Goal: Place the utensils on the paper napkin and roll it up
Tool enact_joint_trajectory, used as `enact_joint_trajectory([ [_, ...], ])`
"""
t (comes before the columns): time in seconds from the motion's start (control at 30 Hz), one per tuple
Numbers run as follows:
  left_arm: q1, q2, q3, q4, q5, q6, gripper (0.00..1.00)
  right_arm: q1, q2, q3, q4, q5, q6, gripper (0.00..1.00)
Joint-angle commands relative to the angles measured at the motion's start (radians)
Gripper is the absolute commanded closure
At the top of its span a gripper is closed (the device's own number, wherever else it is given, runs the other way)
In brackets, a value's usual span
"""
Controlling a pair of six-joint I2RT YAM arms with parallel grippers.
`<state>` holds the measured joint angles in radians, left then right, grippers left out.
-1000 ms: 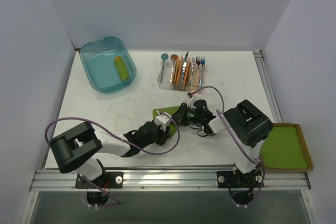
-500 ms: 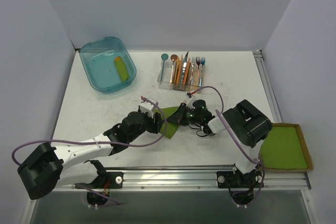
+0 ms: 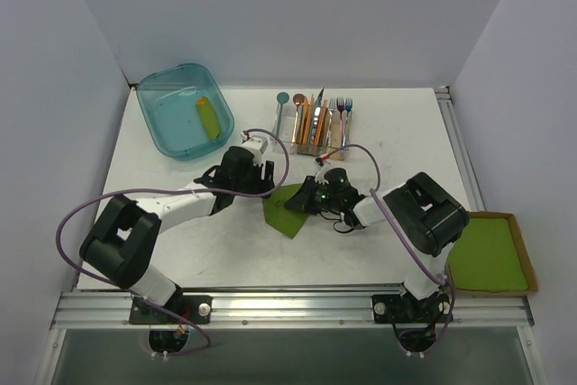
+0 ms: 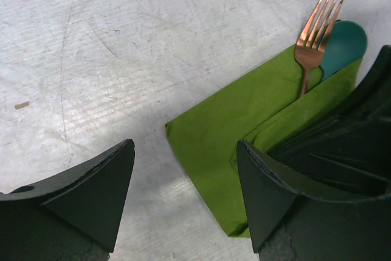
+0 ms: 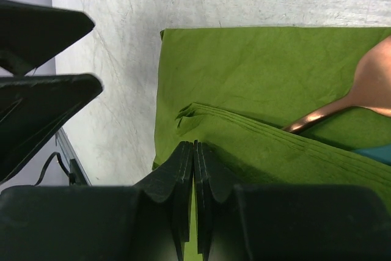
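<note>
My right pincer (image 5: 194, 151) is closed on the folded paper napkin (image 4: 226, 120) in the middle of the desk (image 4: 91, 41); my left pincer (image 4: 185, 151) stands open, holding nothing.

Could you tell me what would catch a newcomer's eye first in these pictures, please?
The lime-green napkin at mid-table, folded over a copper fork and teal spoon whose heads poke out. The right end effector is shut on its fold; the left end effector hangs open beside it.

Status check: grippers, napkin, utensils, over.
Left gripper open, holding nothing. Right gripper shut on fold of paper napkin. Copper fork and teal spoon tucked inside fold, heads poking out. No obstruction seen.
</note>
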<state>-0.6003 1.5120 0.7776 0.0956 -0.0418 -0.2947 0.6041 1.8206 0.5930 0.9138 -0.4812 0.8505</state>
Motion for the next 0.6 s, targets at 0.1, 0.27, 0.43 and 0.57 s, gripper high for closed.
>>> enact_joint_trajectory([
  [0.1, 0.025, 0.1, 0.103, -0.086, 0.105, 0.026, 0.24, 0.013, -0.037, 0.024, -0.136, 0.05, -0.054, 0.95],
  [0.27, 0.03, 0.174, 0.126, -0.074, 0.105, 0.028, 0.34, 0.014, -0.047, 0.019, -0.139, 0.055, -0.056, 0.96],
  [0.43, 0.034, 0.234, 0.147, -0.07, 0.115, 0.031, 0.45, 0.014, -0.055, 0.008, -0.136, 0.056, -0.054, 0.97],
  [0.57, 0.034, 0.247, 0.155, -0.074, 0.102, 0.034, 0.47, 0.016, -0.061, 0.005, -0.135, 0.056, -0.053, 0.97],
])
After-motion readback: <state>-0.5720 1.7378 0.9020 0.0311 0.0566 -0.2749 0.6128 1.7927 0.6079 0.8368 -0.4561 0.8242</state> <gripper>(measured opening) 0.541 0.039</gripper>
